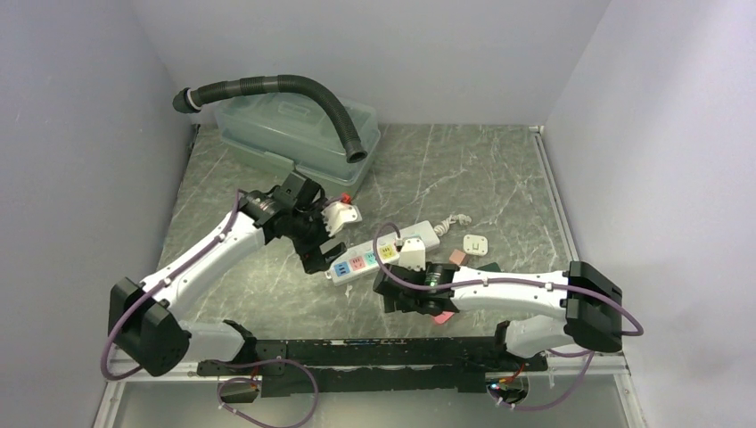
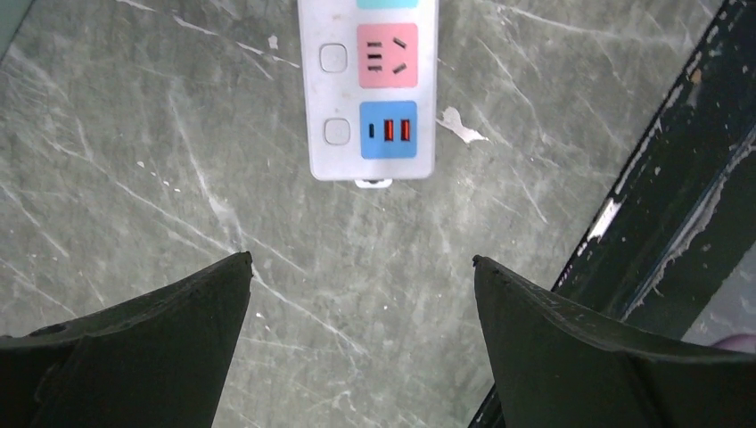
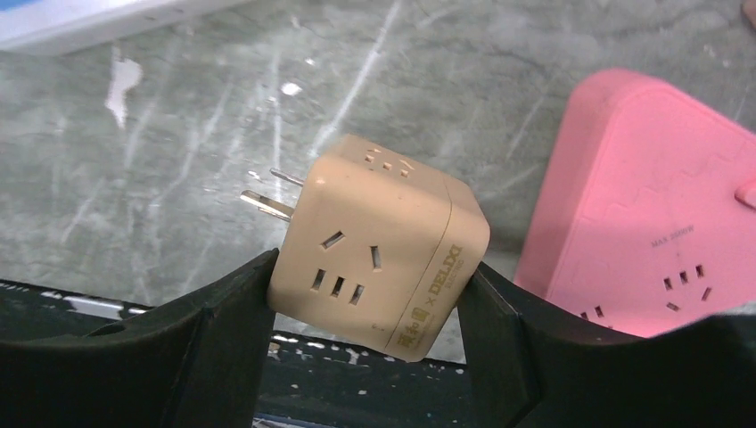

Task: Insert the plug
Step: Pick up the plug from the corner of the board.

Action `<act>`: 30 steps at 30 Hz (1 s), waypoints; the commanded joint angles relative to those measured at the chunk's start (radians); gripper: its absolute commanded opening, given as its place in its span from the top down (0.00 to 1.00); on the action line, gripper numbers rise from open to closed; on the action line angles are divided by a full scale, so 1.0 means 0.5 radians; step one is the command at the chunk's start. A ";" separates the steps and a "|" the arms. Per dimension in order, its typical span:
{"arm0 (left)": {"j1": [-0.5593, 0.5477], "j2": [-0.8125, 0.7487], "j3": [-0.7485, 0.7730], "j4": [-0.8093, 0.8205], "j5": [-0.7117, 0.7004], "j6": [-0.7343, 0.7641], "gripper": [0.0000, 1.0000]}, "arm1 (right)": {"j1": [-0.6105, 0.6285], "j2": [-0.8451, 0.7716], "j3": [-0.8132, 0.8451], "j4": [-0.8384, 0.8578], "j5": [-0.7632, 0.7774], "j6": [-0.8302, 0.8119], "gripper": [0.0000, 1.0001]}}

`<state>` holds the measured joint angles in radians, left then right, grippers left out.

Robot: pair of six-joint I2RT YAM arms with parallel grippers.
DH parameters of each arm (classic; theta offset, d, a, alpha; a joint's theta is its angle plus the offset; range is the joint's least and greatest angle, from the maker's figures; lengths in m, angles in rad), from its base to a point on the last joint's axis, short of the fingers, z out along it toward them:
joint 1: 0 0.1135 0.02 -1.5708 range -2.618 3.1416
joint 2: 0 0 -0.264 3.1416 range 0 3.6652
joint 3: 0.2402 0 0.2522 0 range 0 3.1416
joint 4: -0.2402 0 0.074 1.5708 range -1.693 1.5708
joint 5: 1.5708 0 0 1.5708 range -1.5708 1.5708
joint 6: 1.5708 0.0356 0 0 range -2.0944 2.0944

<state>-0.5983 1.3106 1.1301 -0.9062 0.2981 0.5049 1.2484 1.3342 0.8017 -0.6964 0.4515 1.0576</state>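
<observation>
Plug (image 3: 379,245): a beige cube adapter, clamped at its two sides by the right jaws, held tilted and off the desk (image 1: 464,178). Its two flat prongs (image 3: 267,201) project from the upper left face, bare and touching nothing. Socket slots show on the face toward the camera, with printed lettering along one edge. A pink adapter (image 3: 642,205) lies on the desk just beside the plug, to its right in the right wrist view. Strip (image 1: 383,250): white, lying diagonally at mid-desk, between the two arms, with coloured socket panels along it. The left jaws stand wide apart, nothing between them, above bare desk just short of the strip's end (image 2: 370,89), where a blue USB panel and a pink socket panel are seen. Right arm (image 1: 508,290) reaches in low from the right, left arm (image 1: 223,245) from the left. Well behind, at the rear left: a clear lidded box (image 1: 294,134) with a black hose (image 1: 294,86) over it.
</observation>
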 commanded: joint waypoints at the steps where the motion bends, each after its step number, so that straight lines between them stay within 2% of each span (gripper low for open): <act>1: 0.006 -0.165 0.089 -0.152 0.085 0.123 0.00 | 0.010 -0.034 0.151 0.140 0.057 -0.262 0.54; 7: 0.007 -0.570 -0.111 0.014 0.345 0.321 0.00 | 0.010 -0.199 0.146 0.369 -0.060 -0.508 0.58; 12: 0.003 -0.864 -0.252 0.135 0.661 0.505 0.00 | -0.004 -0.375 0.178 0.610 -0.327 -0.794 0.58; 17: 0.000 -1.008 -0.283 0.202 0.691 0.727 0.00 | -0.043 -0.451 0.338 0.606 -0.571 -0.969 0.59; 20: 0.000 -1.109 -0.314 0.254 0.702 0.880 0.00 | -0.056 -0.460 0.451 0.536 -0.578 -1.000 0.58; 26: 0.000 -1.050 -0.212 0.129 0.924 0.663 0.00 | -0.082 -0.369 0.600 0.538 -0.509 -1.000 0.57; 30: 0.000 -1.035 -0.263 0.219 0.919 0.469 0.00 | -0.088 -0.295 0.674 0.685 -0.550 -0.958 0.57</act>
<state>-0.5972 0.7860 0.9920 -0.8337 0.7025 0.8257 1.2095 1.1599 1.0695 -0.4541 0.1970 0.5808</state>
